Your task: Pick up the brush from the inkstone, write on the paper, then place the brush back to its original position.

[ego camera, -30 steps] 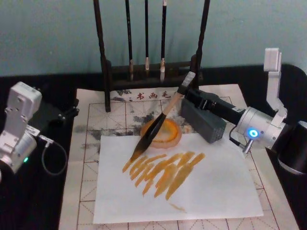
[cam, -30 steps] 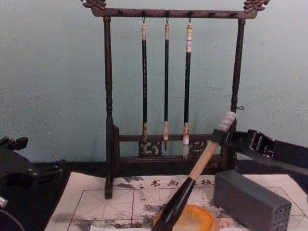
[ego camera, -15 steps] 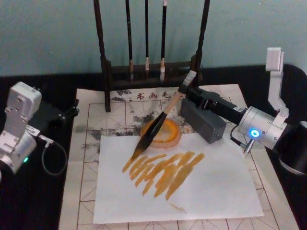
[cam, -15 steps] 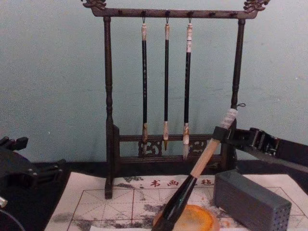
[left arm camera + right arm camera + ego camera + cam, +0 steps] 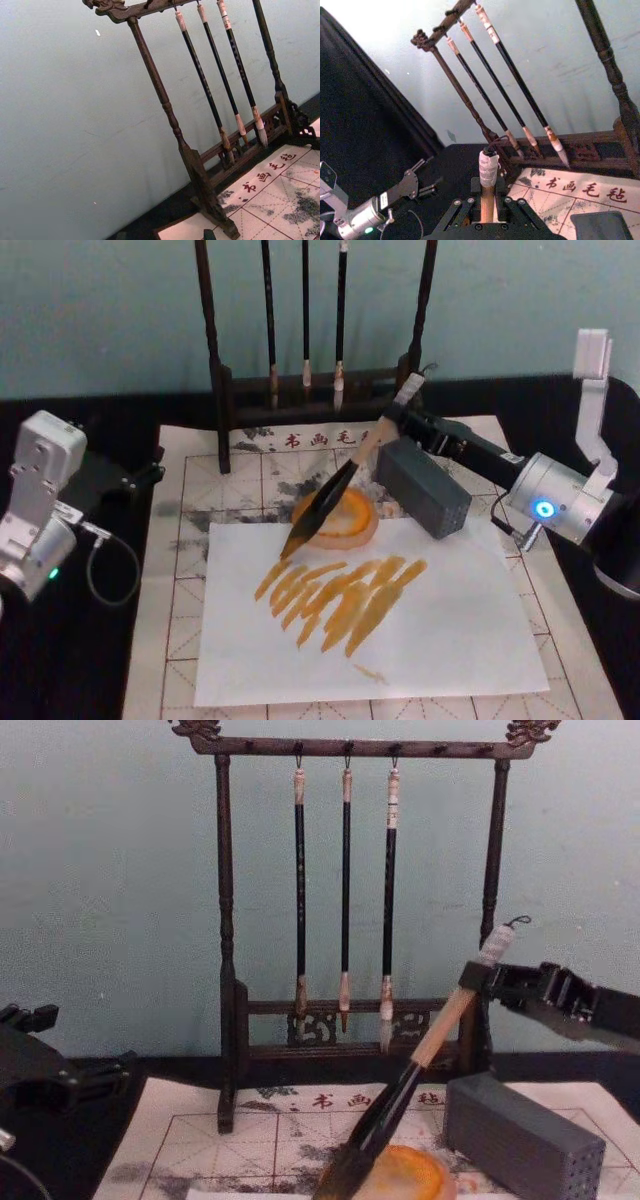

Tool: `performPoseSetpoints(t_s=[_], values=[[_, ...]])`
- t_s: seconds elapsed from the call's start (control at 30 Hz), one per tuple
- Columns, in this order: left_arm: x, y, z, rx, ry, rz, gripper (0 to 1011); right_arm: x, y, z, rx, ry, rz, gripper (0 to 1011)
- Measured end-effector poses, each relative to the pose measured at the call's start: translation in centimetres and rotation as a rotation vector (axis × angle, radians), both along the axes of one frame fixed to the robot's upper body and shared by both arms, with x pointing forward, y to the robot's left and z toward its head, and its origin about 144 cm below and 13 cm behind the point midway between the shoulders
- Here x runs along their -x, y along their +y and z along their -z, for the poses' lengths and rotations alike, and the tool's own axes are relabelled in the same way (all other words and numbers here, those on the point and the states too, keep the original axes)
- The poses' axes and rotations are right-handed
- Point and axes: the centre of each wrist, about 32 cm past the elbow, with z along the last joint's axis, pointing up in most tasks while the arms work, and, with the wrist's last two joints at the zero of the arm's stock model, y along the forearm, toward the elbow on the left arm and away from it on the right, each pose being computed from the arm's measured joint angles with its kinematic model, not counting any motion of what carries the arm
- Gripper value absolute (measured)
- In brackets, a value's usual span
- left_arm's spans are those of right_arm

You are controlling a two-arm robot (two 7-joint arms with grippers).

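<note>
The brush (image 5: 335,495), clamped near its cap by the right gripper (image 5: 393,421) and slanted with its tip just beyond the inkstone (image 5: 362,514), was judged best lowered gently, the left gripper (image 5: 140,475) being parked aside.

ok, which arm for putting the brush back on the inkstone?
Right. The right hand grips the brush near its top, and it slants over the inkstone. The left hand rests by the paper's left edge.
</note>
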Motion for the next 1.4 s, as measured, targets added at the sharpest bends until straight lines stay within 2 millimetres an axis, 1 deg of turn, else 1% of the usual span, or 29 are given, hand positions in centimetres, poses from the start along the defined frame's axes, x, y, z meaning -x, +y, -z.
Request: performPoseSetpoints(t_s=[0.2, 0.63, 1.4], values=[[0.0, 0.0, 0.0, 0.0, 0.0, 0.0, 1001, 0.08, -0.28, -0.3, -0.018, 0.004, 0.018, 191], [0.0, 0.0, 0.0, 0.0, 0.0, 0.0, 1001, 0.17, -0.69, -0.59, -0.089, 0.108, 0.09, 191], [0.0, 0.0, 0.0, 0.0, 0.0, 0.0, 1001, 0.21, -0.91, -0.03, -0.096, 0.16, 0.189, 191]])
